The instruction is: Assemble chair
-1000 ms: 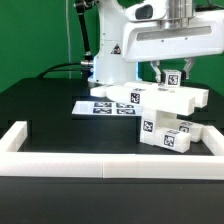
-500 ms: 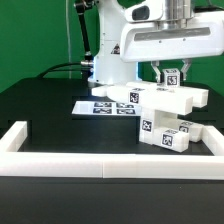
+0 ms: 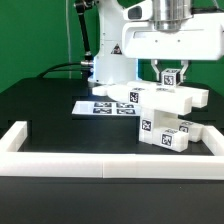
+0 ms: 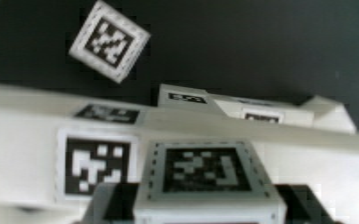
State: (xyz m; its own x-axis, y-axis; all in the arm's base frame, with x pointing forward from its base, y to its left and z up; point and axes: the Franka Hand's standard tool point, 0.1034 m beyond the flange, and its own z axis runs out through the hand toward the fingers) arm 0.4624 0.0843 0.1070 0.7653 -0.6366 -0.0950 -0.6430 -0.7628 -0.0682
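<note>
Where the chair [image 3: 162,112] stands as stacked white tagged parts at the exterior view's right, gripper [image 3: 171,72] above, jaws narrow, clamped on a small tagged block [image 3: 171,79] atop the stack, marker board [image 3: 100,106] just beside, black table [image 3: 50,115] beneath, white rail [image 3: 90,158] in front

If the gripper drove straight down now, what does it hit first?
The white chair assembly right under it. The gripper is shut on a small tagged part, so that part likely lands on the assembly first; gap unclear.
</note>
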